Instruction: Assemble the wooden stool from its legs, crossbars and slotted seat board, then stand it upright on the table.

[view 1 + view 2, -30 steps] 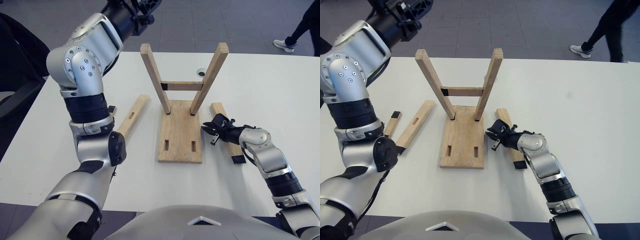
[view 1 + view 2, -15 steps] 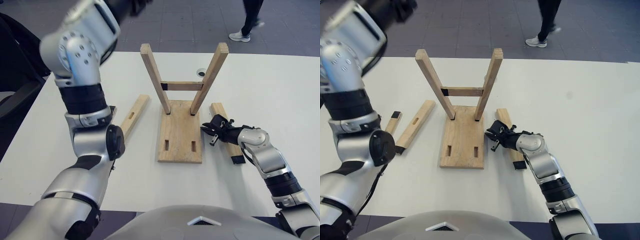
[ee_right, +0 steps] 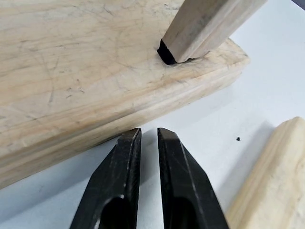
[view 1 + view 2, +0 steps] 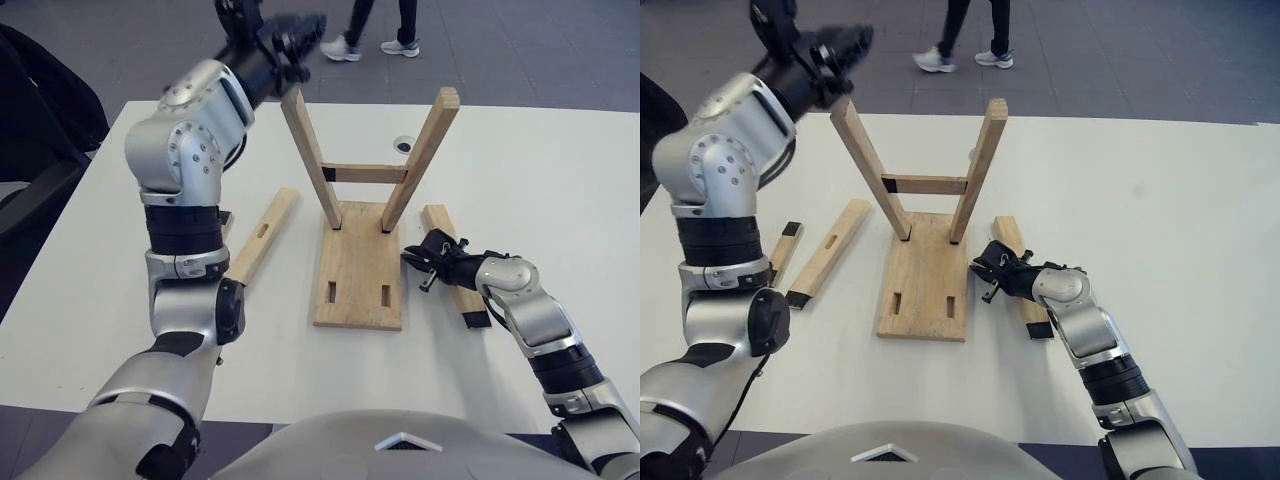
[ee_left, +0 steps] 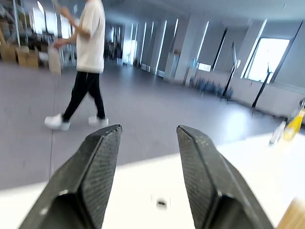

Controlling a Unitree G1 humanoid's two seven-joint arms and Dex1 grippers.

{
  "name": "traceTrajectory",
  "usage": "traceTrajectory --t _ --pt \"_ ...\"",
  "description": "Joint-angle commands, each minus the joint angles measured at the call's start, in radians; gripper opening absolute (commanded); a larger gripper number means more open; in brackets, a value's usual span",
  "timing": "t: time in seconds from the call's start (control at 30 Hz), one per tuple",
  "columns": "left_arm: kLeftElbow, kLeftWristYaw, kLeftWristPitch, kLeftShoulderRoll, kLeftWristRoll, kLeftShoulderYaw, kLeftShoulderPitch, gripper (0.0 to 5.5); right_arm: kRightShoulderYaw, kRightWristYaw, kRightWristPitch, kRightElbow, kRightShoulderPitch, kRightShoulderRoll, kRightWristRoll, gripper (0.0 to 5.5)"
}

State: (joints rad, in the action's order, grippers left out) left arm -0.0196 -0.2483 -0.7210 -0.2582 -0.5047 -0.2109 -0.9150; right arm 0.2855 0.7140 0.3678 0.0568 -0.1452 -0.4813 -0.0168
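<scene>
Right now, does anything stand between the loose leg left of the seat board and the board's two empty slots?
Nothing visible does. The loose leg lies flat beside the seat board, with only bare table between them, and both empty slots are uncovered.

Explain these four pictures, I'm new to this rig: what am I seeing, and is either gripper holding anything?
This is a two-armed humanoid robot. The two wide pictures come from its head, looking down at the table; the two close ones from its wrists. On the seat board two legs stand in slots, joined by a crossbar. One loose leg lies to its left, another to its right. The left gripper is raised, open, empty. The right gripper sits low by the board's edge, nearly shut, holding nothing.
</scene>
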Motion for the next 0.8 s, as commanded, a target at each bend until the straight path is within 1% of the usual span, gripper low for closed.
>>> traceTrajectory --t 0.03,0.1,0.17,0.27,0.4,0.5,0.53,0.57,0.6,0.77,0.8 --pt "0.129 0.019 0.028 -0.031 -0.029 -0.061 0.005 2.16 -0.034 -0.01 0.001 0.009 -0.009 -0.013 0.005 0.61" --pt "0.181 0.023 0.035 -0.066 -0.02 -0.096 0.079 2.16 -0.088 -0.052 0.015 0.057 0.002 0.018 0.038 0.61" --pt "0.226 0.021 0.051 -0.105 0.014 -0.116 0.197 2.16 -0.164 -0.115 0.057 0.138 0.022 0.074 0.099 0.61" --pt "0.306 0.01 0.087 -0.124 0.042 -0.127 0.386 2.16 -0.252 -0.211 0.131 0.267 0.068 0.139 0.164 0.61" --pt "0.428 0.002 0.15 -0.087 0.078 -0.084 0.653 2.16 -0.274 -0.332 0.148 0.32 0.12 0.196 0.145 0.61" --pt "0.44 0.004 0.241 -0.044 0.16 0.014 0.843 2.14 -0.269 -0.415 0.097 0.287 0.129 0.229 0.1 1.14" --pt "0.428 0.009 0.27 -0.029 0.184 0.036 0.888 2.14 -0.271 -0.438 0.077 0.271 0.128 0.235 0.084 1.37" --pt "0.41 0.013 0.308 -0.012 0.208 0.055 0.931 2.14 -0.274 -0.461 0.057 0.25 0.127 0.239 0.07 1.47" --pt "0.385 0.013 0.355 -0.003 0.243 0.083 0.976 2.14 -0.277 -0.48 0.044 0.236 0.126 0.247 0.061 1.72" --pt "0.297 0.041 0.532 0.031 0.342 0.111 1.076 2.14 -0.269 -0.509 0.01 0.214 0.116 0.256 0.045 2.69" --pt "0.282 0.049 0.57 0.022 0.371 0.106 1.09 2.14 -0.264 -0.505 0.009 0.212 0.114 0.252 0.044 2.69"
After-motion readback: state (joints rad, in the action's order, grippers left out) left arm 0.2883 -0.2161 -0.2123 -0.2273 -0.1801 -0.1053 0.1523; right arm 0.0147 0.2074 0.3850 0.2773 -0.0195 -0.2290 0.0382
